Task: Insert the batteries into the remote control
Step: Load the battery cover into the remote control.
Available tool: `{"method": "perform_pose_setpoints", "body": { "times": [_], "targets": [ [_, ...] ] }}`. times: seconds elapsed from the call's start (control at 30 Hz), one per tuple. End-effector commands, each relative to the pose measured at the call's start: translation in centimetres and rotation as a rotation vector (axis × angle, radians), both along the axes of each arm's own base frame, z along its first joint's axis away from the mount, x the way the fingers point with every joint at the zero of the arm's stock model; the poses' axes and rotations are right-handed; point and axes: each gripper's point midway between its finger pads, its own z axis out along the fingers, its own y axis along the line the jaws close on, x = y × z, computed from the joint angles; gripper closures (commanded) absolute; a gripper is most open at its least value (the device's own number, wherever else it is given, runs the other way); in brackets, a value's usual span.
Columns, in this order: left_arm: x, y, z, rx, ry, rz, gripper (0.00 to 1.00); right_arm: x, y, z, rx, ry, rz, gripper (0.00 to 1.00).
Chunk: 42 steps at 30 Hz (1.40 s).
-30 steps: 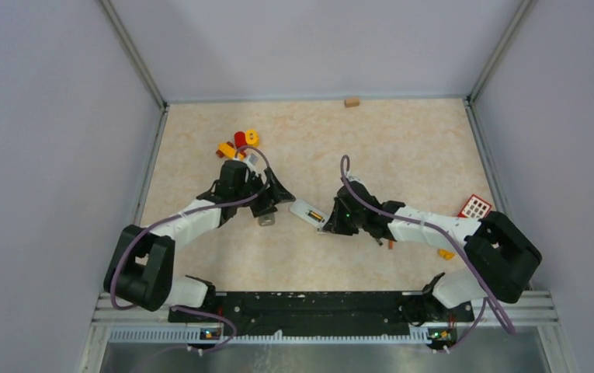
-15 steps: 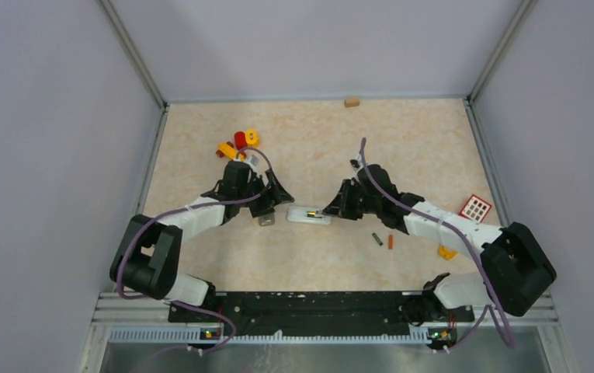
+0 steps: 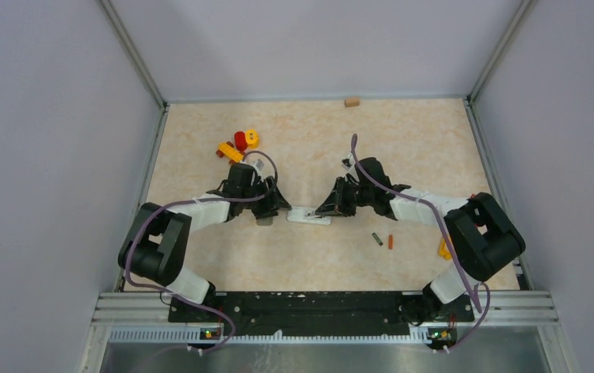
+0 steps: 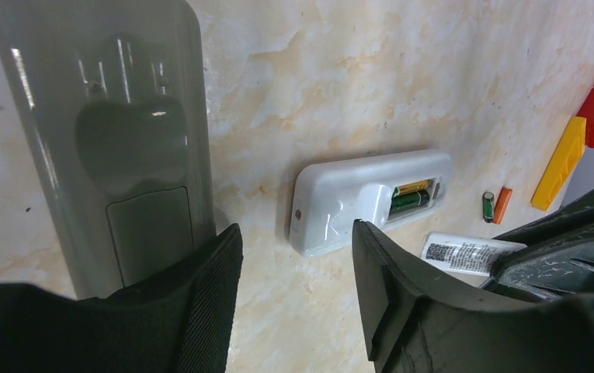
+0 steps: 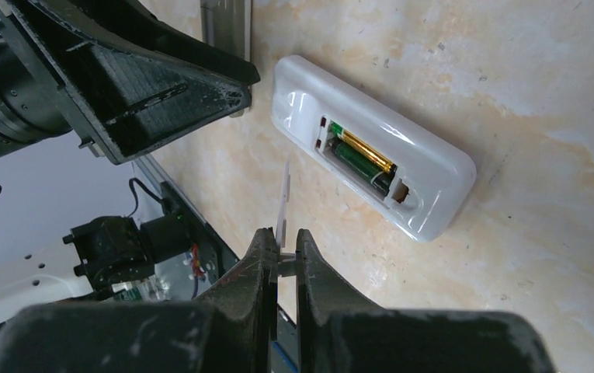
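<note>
Overhead, the left hand and the right hand face each other. The white oblong plastic remote control lies on the marbled beige counter between them. Near the right hand's forearm lie two loose slim batteries, one dark green and one orange.

From the left wrist, the left hand's fingers stand apart with nothing between them. The remote control lies just ahead of the gap, its compartment open with two green-and-gold batteries seated inside. A long grey plastic casing runs under one finger.

From the right wrist, the right hand is pinched together on a thin white plastic plate, seen edge-on. The remote control lies just beyond it.
</note>
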Motion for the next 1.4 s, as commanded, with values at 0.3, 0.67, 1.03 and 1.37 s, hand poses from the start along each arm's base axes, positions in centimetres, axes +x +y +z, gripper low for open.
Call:
{"method": "perform_pose_setpoints", "body": {
  "times": [0.3, 0.67, 1.03, 1.37],
  "targets": [
    [1.1, -1.8, 0.0, 0.000, -0.035, -0.079, 0.52, 1.9, 1.2, 0.3, 0.044, -0.008, -0.005, 1.00],
    [0.7, -1.7, -1.6, 0.029, 0.006, -0.109, 0.59, 2.5, 0.7, -0.9, 0.019, -0.004, -0.052, 1.00],
    [0.6, -1.7, -1.5, 0.029, 0.007, -0.104, 0.61, 2.2, 0.2, -1.7, 0.002, 0.032, -0.055, 1.00],
    [0.1, -1.7, -1.8, 0.014, 0.018, -0.109, 0.62, 2.0, 0.3, -3.2, 0.031, 0.077, -0.099, 1.00]
  ]
}}
